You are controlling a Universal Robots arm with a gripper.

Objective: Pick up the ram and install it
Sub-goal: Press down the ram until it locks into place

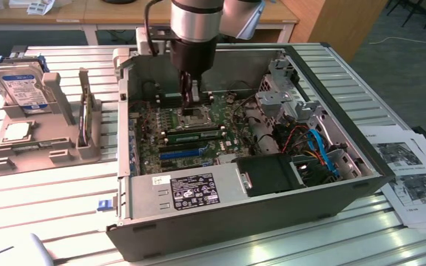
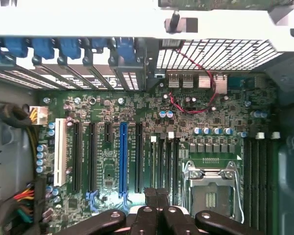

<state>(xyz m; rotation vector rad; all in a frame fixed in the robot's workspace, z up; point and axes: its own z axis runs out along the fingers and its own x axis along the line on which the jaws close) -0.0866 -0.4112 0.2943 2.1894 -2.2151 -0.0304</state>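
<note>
The ram (image 1: 194,133), a green stick with dark chips, lies along a slot on the motherboard (image 1: 221,147) inside the open case (image 1: 235,221). It sits just beside the socket (image 1: 196,115), between it and the blue slot (image 1: 179,154). Whether it is pressed fully home is hard to judge from this angle.

The tool (image 1: 191,102) hangs inside the case over the socket's near edge and the ram slots beside it. Its fingers are closed together with nothing seen between them, and it stands apart from the ram.

The case also holds a labelled power supply (image 1: 191,191) beyond the blue slot from the socket. A black fan housing (image 1: 272,174) sits next to it. Red and blue cables (image 1: 313,147) run toward the exterior view's right of the socket, under a metal drive cage (image 1: 279,94).

Outside the case, well away from the socket to the exterior view's left, a grey holder (image 1: 54,149) stands on the slatted worktop (image 1: 50,194). It carries a hard drive (image 1: 24,88) upright and a thin strip (image 1: 87,119) on edge. Printed sheets (image 1: 409,177) lie on the opposite side of the case.

The wrist view looks straight down past the closed tool (image 2: 157,196). It shows the socket (image 2: 210,188), the blue slot (image 2: 123,156), a white slot (image 2: 60,152), a looping red wire (image 2: 196,105) and the rear grille (image 2: 210,54).
</note>
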